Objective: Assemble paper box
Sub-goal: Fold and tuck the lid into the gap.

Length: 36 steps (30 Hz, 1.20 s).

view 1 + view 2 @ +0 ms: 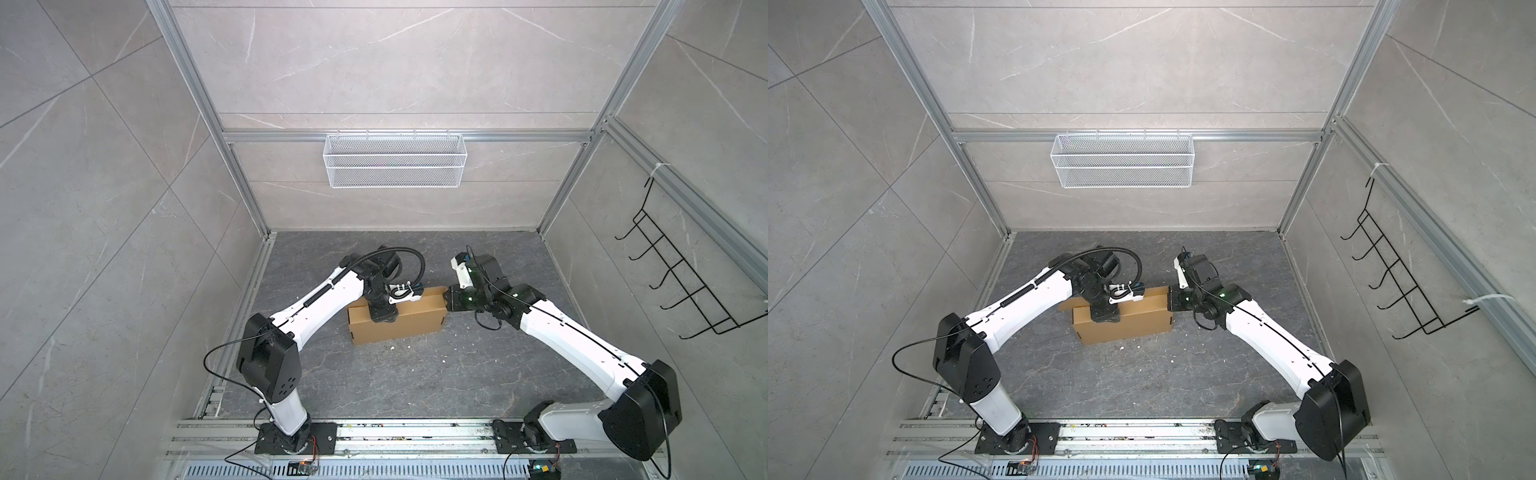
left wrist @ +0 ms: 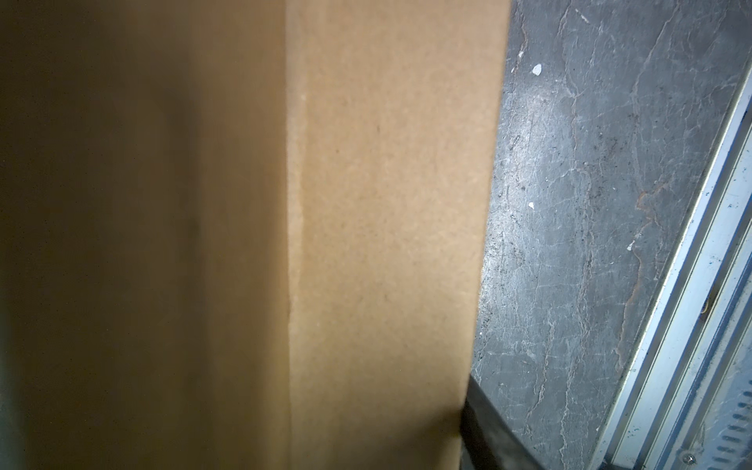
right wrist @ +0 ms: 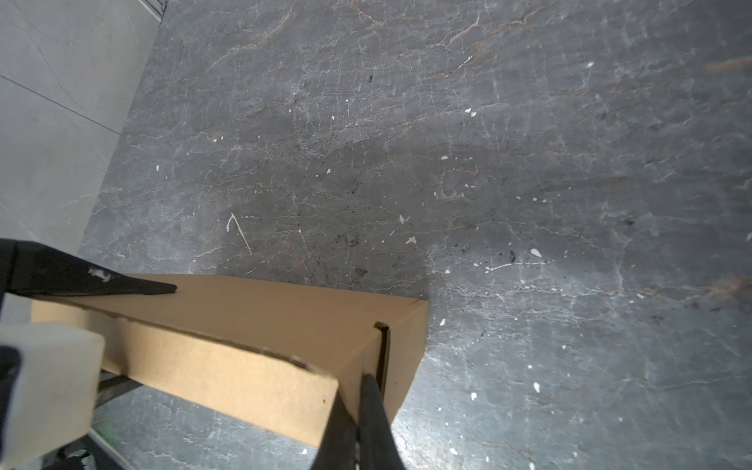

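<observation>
The paper box (image 1: 399, 326) (image 1: 1133, 326) is a brown cardboard mailer on the dark floor between my arms. My left gripper (image 1: 383, 318) (image 1: 1105, 318) points down over its left half and straddles it. One black finger (image 2: 484, 423) lies against the cardboard's (image 2: 366, 244) edge, and the other finger is hidden. The right wrist view shows a left finger (image 3: 122, 285) along the box's (image 3: 244, 325) far side. My right gripper (image 1: 448, 301) (image 1: 1169, 302) (image 3: 372, 378) is shut, its tips pressed on the box's right end beside a slit. A loose flap (image 1: 1068, 305) sticks out behind the left arm.
A white wire mesh basket (image 1: 394, 160) hangs on the back wall. A black wire rack (image 1: 681, 266) hangs on the right wall. Aluminium rails (image 1: 395, 432) run along the front edge. Small white crumbs (image 1: 392, 348) dot the floor in front of the box.
</observation>
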Available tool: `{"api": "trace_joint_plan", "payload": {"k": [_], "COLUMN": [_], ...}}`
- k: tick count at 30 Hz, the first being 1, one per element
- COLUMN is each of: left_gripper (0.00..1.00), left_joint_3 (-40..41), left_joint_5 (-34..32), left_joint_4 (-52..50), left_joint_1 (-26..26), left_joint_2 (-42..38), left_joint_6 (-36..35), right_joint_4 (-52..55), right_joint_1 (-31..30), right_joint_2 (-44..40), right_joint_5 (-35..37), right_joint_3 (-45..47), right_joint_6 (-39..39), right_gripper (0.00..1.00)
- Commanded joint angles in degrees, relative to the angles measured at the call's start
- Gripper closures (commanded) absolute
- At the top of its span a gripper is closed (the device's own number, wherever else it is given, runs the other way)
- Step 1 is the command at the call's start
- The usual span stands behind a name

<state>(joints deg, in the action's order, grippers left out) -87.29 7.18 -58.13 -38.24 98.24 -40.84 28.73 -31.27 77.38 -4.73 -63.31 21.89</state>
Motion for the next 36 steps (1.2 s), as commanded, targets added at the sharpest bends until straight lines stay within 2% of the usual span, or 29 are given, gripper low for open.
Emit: {"api": "trace_joint_plan", "payload": {"k": [1, 13, 24, 36], "left_gripper": [0.53, 0.51, 0.39, 0.27], "left_joint_3": [2.2, 2.3, 0.3, -2.2], "left_joint_5": [-1.8, -2.5, -5.5, -6.3], "left_joint_4": [0.8, 1.2, 0.6, -0.7], "left_joint_1": [0.0, 0.1, 0.1, 0.2], "left_joint_2": [4.1, 3.7, 3.5, -0.7], "left_joint_6": [0.8, 1.0, 2.0, 3.1], "right_joint_4": [8.2, 5.2, 5.4, 7.6], "right_joint_1": [-1.2, -1.3, -1.4, -1.4], "right_joint_2": [1.4, 2.4, 2.4, 2.6], "right_joint_5": [1.4, 0.6, 1.7, 3.0], "right_joint_3": [2.0, 3.9, 4.6, 3.3], "right_joint_6": [-4.0, -3.3, -3.2, -4.3], "right_gripper": [1.0, 1.0, 1.0, 1.0]}}
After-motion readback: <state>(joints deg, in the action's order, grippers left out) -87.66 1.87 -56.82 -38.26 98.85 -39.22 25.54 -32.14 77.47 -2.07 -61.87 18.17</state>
